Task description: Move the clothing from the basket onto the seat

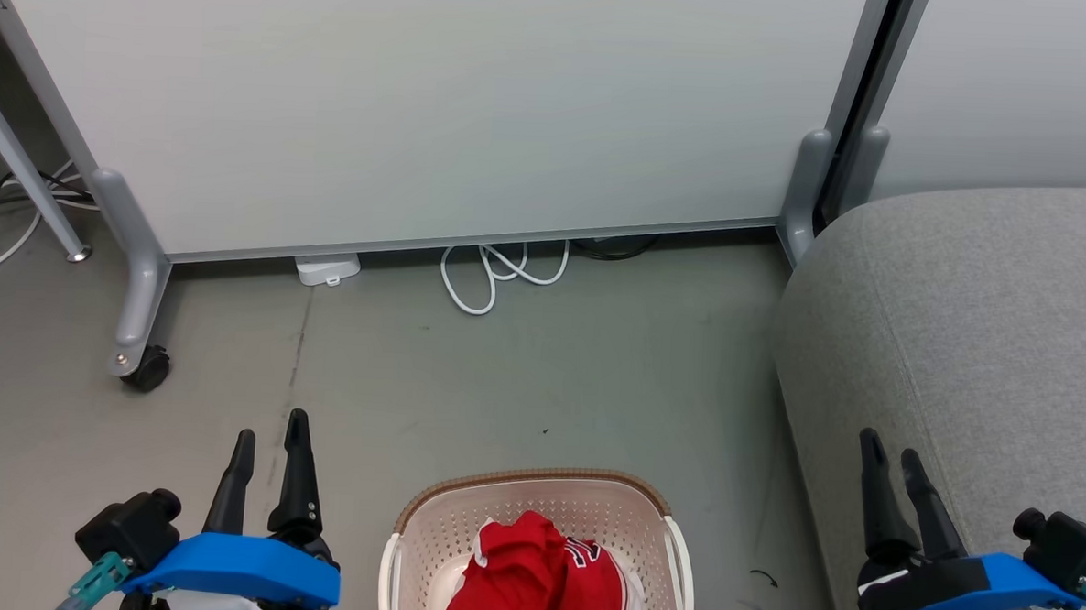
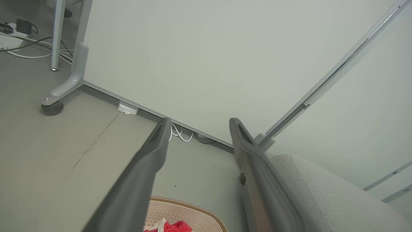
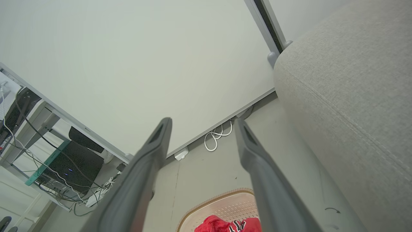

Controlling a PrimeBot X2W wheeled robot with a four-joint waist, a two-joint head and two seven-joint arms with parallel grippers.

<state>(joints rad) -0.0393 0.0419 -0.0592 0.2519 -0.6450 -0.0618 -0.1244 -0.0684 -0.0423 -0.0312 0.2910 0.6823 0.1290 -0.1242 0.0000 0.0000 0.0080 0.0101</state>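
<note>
Grey, smooth floor (image 1: 503,377) runs back to a pale rolling partition (image 1: 423,107), whose grey foot ends in a black caster (image 1: 146,368) at the left. A thin crack crosses the floor towards that edge. Along the floor's far edge, under the partition, lie a small white box (image 1: 327,269) and a looped white cable (image 1: 498,276); more cables trail at the far left corner beside a slanted metal leg (image 1: 18,163). The seat (image 1: 981,342), grey woven fabric with a rounded corner, rises from the floor's right side and reaches back to the partition.

The basket (image 1: 535,483) stands on the floor well out from the partition, near the seat's side but apart from it: cream, perforated, with a brown rim. The clothing (image 1: 531,570) lies inside it in a crumpled red heap, a plain red fold humped on top and a piece with white stripes and black-and-white markings just to its right.

The left gripper (image 1: 270,426) hangs over bare floor left of the basket, fingers spread and pinching nothing. The right gripper (image 1: 887,444) hangs by the seat's edge, likewise spread and empty.
</note>
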